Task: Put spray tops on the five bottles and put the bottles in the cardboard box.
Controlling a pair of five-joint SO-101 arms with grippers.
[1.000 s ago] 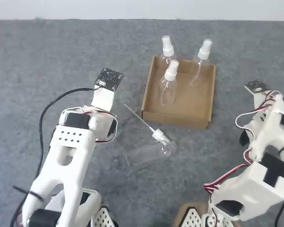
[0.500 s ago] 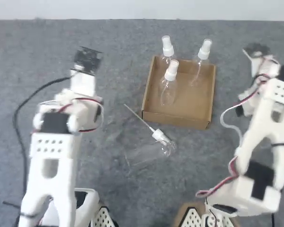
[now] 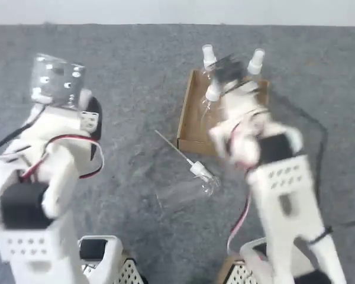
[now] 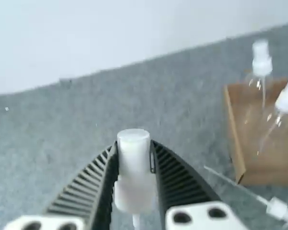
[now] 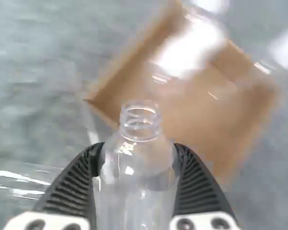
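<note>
spray top (image 4: pixel 133 172) sits pinched in the left claw (image 4: pixel 133 148), uncapped bottle (image 5: pixel 140 125) gripped in the right claw (image 5: pixel 139 151).

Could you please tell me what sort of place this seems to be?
Probably a robotics workbench: a left arm and right arm on a grey carpeted table, a plain white wall behind, and a cardboard box.

Cardboard box (image 3: pixel 188 118): brown, shallow, open on top. Three capped bottles (image 3: pixel 208 59) inside, clear, with their white tops up.

Fourth bottle (image 3: pixel 186 192): clear, on its side outside the box, near its front wall. Loose spray top (image 3: pixel 202 171) lies at its neck, thin dip tube stretched out beside it, not in the bottle.

Fifth bottle (image 5: pixel 139 124): uncapped, mouth up, clamped in the right gripper (image 5: pixel 138 151).

Held spray top (image 4: pixel 133 167): white, pinched in the left gripper (image 4: pixel 133 148).
</note>
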